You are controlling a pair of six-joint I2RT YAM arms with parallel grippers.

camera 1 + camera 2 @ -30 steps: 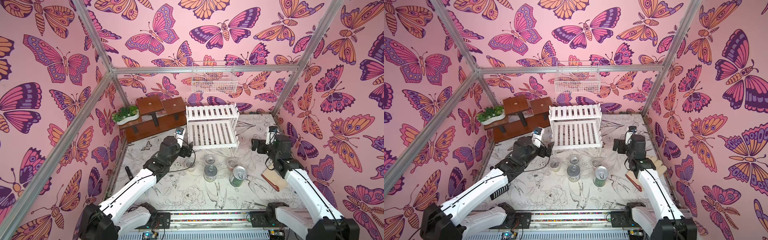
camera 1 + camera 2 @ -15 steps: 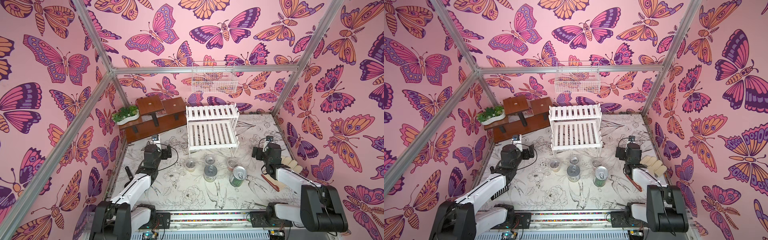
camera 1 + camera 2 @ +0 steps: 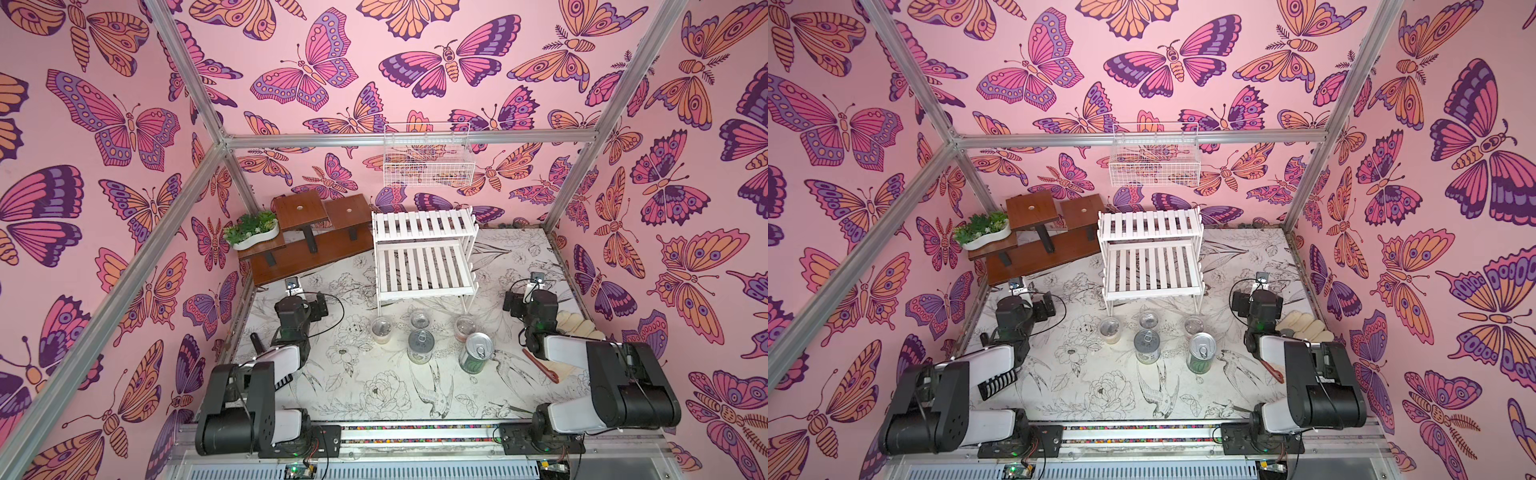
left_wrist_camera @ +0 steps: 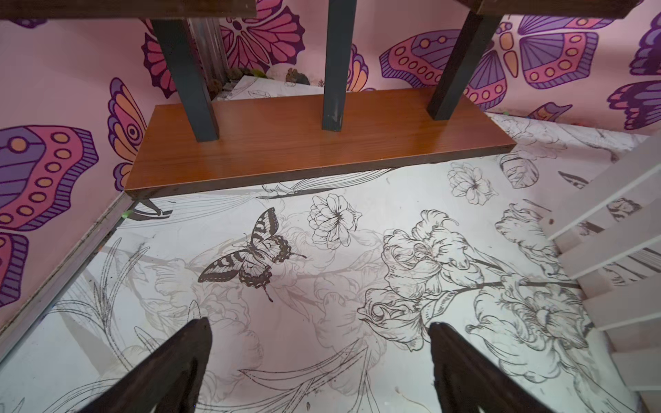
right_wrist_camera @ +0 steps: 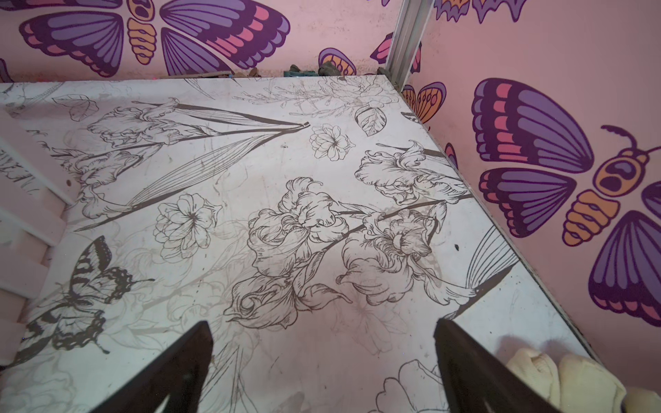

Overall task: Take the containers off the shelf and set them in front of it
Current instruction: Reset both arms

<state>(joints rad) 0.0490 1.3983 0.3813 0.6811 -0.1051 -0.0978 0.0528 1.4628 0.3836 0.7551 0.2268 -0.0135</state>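
Observation:
The white slatted shelf stands at the back middle with both tiers bare. On the mat in front of it are the containers: three small clear cups, a white-labelled can and a watermelon-patterned can, all upright. My left gripper is open over bare mat, left of the shelf, and faces the brown stand. My right gripper is open over bare mat, right of the shelf. Neither holds anything.
A brown stepped stand carrying a white planter fills the back left. A white wire basket hangs on the back wall. A cream padded thing and a red-brown tool lie by the right arm.
Both arms have drawn back from the shelf's front and folded toward the near rail, the left to the left side, the right to the right side. The containers have not moved.

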